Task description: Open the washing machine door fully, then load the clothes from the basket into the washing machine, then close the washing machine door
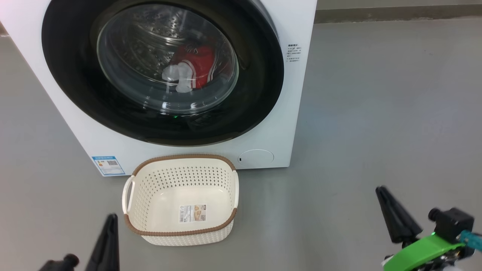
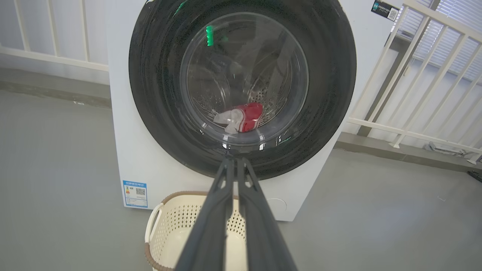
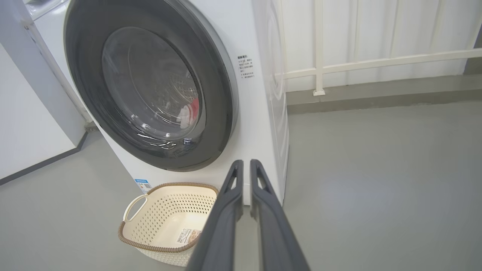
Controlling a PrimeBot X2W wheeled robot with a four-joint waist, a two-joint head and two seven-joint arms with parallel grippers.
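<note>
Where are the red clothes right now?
In the head view the clothes lie inside the washing machine, behind the closed washing machine door, right of its centre; the empty basket stands just in front.

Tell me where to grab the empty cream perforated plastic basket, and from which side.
Take the cream perforated plastic basket by its left loop handle, coming down from the left: it stands upright, the handle juts clear of the wall, and the white washing machine crowds its far side.

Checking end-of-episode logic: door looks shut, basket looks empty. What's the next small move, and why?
Probably none beyond keeping both arms clear: the clothes lie behind the seemingly closed washing machine door, the basket is empty, and the left gripper and right gripper hold nothing.
</note>
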